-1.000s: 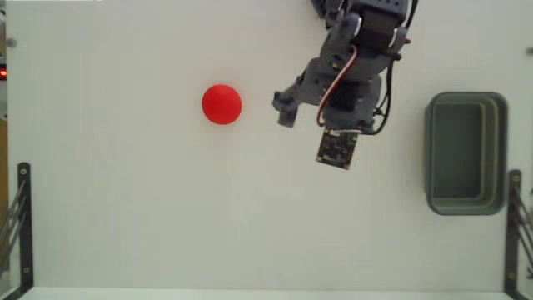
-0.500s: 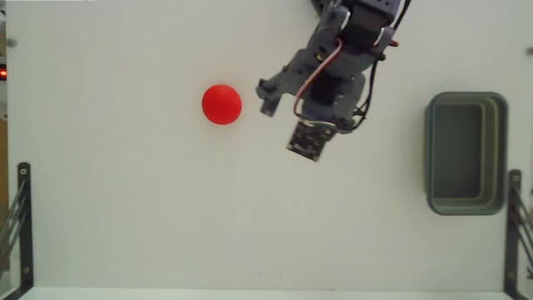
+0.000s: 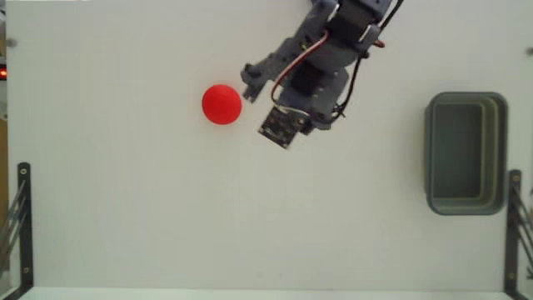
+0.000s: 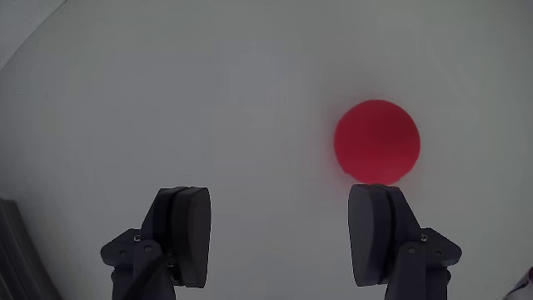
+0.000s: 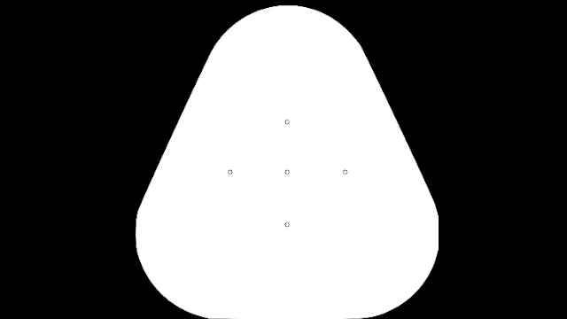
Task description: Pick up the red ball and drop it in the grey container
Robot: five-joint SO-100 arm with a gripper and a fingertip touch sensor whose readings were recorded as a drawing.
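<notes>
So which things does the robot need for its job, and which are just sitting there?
Needed:
- small bright red ball, on the white table
- grey rectangular tub, empty
- robot's open gripper, holding nothing

Just there:
- black metal brackets at the table's edges

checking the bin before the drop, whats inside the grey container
Nothing shows inside the grey container: only its bare floor. The red ball lies on the table, outside it. No part is covered.

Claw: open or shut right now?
Open. In the wrist view the claw has a wide gap between its fingers, nothing held; the ball lies ahead of the right finger.
</notes>
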